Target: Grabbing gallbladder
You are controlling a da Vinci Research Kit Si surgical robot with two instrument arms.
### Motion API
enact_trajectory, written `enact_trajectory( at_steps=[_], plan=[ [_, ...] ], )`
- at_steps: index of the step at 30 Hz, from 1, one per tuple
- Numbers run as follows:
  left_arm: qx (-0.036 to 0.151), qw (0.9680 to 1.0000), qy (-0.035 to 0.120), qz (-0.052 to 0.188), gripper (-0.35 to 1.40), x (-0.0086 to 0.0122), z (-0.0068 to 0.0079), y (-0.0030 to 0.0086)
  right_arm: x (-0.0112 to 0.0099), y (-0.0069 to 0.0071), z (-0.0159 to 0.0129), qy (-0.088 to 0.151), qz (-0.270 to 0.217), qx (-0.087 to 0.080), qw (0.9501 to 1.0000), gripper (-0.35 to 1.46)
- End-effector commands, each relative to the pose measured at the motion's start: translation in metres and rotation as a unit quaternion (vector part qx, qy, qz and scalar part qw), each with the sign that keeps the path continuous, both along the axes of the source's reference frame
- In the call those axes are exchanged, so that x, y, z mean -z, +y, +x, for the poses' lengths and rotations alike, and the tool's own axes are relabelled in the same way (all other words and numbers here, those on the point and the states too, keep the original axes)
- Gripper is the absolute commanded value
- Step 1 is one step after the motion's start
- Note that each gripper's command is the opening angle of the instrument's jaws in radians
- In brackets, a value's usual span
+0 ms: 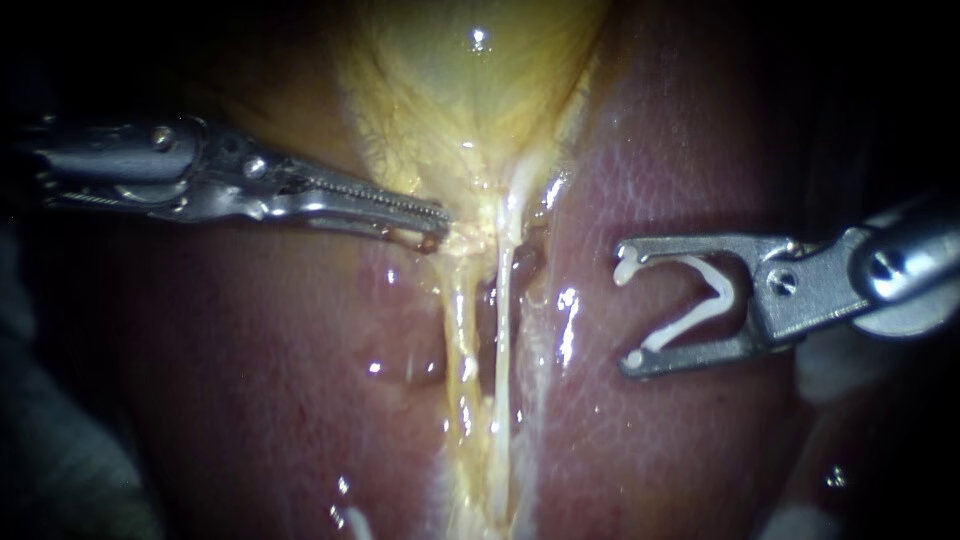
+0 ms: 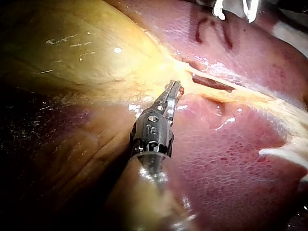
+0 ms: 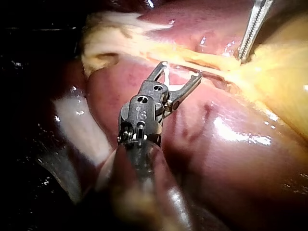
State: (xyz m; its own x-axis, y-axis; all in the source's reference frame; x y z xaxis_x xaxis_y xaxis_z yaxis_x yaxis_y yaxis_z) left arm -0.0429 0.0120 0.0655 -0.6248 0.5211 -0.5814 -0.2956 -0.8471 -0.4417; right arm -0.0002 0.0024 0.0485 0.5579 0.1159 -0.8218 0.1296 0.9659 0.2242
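The yellow gallbladder (image 1: 460, 90) (image 2: 82, 53) (image 3: 284, 67) narrows to a neck between lobes of red liver (image 1: 300, 400). My left instrument (image 1: 440, 228) (image 2: 174, 86) (image 3: 242, 57) comes in level from the left. Its toothed jaws stand nearly together, pinching the gallbladder's neck at their tips. My right instrument (image 1: 628, 312) (image 3: 181, 71) hovers over the liver to the right, apart from the neck. A white clip (image 1: 700, 300) sits between its wide-spread jaws, touching both.
Two pale strands (image 1: 500, 330) run from the neck down the groove between the liver lobes, with a dark slot beside them. Whitish fatty tissue (image 3: 77, 120) lies beside the right instrument's shaft. Wet liver (image 1: 680, 450) surrounds both instruments.
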Motion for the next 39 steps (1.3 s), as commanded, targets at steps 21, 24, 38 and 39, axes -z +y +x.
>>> enact_trajectory(
  at_steps=[21, 24, 38, 39],
  plan=[
    [0.033, 0.9990, 0.006, 0.028, -0.35, 0.0039, 0.0010, 0.0012, 0.0000, 0.0000, 0.0000, 0.000, 0.000, 0.000, 1.0000, 0.49],
    [0.036, 0.9990, 0.008, 0.028, -0.35, 0.0050, 0.0016, 0.0017, 0.0000, 0.0000, 0.0000, 0.000, 0.000, 0.000, 1.0000, 0.49],
    [0.069, 0.9972, -0.019, 0.023, -0.35, 0.0109, 0.0065, 0.0034, 0.0000, 0.0000, -0.0001, 0.000, 0.000, 0.000, 1.0000, 0.49],
    [0.071, 0.9970, -0.021, 0.023, -0.35, 0.0111, 0.0065, 0.0035, 0.0000, 0.0000, -0.0001, 0.000, 0.000, 0.000, 1.0000, 0.49]
  ],
)
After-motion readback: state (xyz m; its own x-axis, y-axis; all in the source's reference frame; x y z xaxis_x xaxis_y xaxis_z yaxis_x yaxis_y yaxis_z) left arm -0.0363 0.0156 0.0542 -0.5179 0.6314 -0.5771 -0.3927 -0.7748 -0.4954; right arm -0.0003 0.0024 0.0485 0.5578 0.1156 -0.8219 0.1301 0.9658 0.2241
